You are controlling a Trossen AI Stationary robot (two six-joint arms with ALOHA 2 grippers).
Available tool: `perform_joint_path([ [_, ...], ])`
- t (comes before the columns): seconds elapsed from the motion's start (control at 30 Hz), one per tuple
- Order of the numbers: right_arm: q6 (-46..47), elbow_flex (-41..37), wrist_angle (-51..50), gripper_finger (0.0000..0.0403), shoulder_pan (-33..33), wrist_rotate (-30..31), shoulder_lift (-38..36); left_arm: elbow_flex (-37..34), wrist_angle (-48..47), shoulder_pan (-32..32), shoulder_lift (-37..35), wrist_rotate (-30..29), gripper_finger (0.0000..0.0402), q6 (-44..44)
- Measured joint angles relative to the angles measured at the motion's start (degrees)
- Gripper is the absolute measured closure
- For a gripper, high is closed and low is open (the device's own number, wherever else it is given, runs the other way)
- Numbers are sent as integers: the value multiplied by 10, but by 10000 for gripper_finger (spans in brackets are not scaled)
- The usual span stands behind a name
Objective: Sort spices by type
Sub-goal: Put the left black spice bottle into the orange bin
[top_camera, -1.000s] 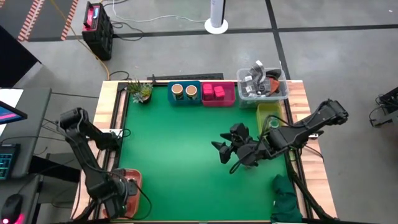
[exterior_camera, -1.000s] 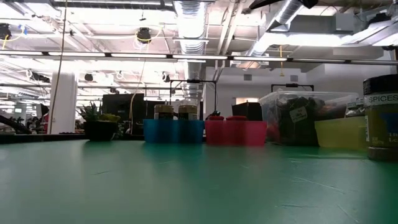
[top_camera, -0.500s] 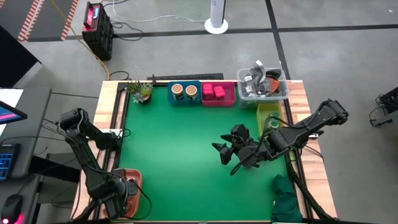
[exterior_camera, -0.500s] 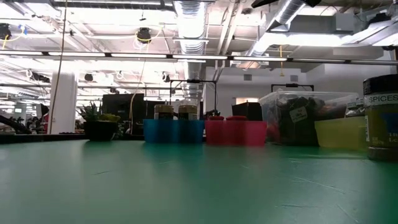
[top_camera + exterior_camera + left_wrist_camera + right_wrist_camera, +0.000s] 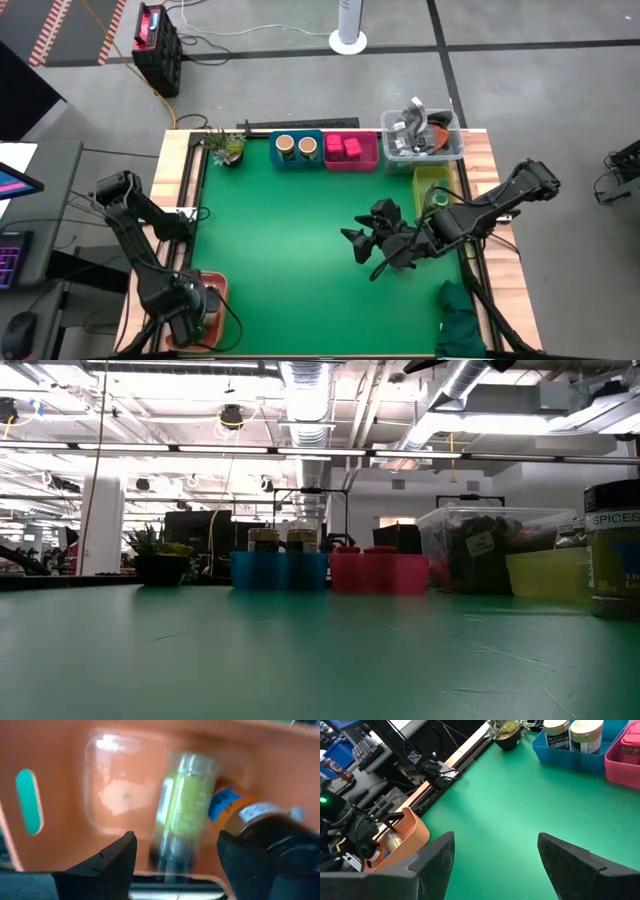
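My left gripper (image 5: 177, 855) points down into the orange bin (image 5: 212, 290) at the table's near left corner and is open. A green jar (image 5: 182, 805) lies on its side on the bin's floor between the fingers, apart from both, next to a dark jar (image 5: 260, 822) with a blue and orange label. My right gripper (image 5: 355, 245) hangs open over the green mat right of the middle, with nothing between its fingers. Two tan-topped jars (image 5: 296, 147) stand in a blue bin (image 5: 297, 162). Magenta packs (image 5: 343, 147) sit in a pink bin (image 5: 351, 164).
At the far right stand a clear tub of grey clutter (image 5: 422, 135) and a yellow bin (image 5: 432, 185). A potted plant (image 5: 226, 146) is at the far left, a green cloth (image 5: 460, 320) at the near right. A dark-lidded spice jar (image 5: 612, 550) shows at the low view's right edge.
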Motion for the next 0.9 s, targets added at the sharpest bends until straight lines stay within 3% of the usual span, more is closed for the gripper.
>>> perform_joint_path([
  [0.53,-11,0,7,94,-4,2,0,-3,7,31,43,-22,145,159],
  [0.9,-11,0,7,94,-4,2,0,-62,104,31,36,-6,145,153],
])
